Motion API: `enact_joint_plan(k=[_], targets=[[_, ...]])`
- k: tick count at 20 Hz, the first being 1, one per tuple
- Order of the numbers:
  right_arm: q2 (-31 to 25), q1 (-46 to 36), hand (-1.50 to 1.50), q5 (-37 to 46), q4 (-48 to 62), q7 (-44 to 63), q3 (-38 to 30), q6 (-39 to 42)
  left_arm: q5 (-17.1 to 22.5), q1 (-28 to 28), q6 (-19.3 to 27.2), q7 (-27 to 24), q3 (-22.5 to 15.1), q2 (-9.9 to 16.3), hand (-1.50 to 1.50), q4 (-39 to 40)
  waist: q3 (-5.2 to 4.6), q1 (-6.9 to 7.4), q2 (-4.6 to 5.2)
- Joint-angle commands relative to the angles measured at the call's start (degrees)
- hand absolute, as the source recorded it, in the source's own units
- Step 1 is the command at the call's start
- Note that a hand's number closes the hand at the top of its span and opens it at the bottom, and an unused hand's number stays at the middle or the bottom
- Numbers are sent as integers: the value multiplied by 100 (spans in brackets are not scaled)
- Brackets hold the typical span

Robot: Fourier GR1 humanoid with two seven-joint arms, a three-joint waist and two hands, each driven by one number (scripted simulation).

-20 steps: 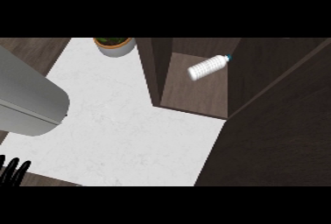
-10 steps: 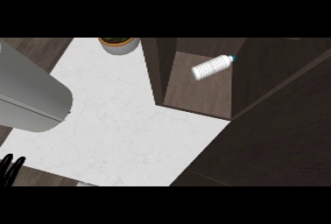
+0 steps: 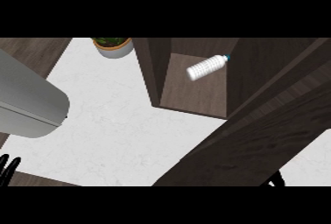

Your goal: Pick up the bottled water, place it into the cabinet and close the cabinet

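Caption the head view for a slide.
Water bottle lying inside the open cabinet, door swung partway, potted plant behind.

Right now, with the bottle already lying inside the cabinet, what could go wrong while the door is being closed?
1. The bottled water lies on its side, tilted, on the cabinet floor; a jolt from the door might roll it toward the open front.
2. The right hand shows only as a sliver at the door's lower edge, so its contact with the door cannot be checked.
3. The left hand rests at the lower left corner, too far away to help.
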Motion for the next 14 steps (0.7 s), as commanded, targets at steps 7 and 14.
enact_joint_plan(k=[7,14], targets=[[687,-3272,150,355,3043,486,-1288,-1037,175,8,-265,36,142,33,-150,-83,38,-190,-52],[697,-3975,150,248,4240,177,-1480,-939,93,99,-370,-5,159,-91,-150,34,45,-396,-100]])
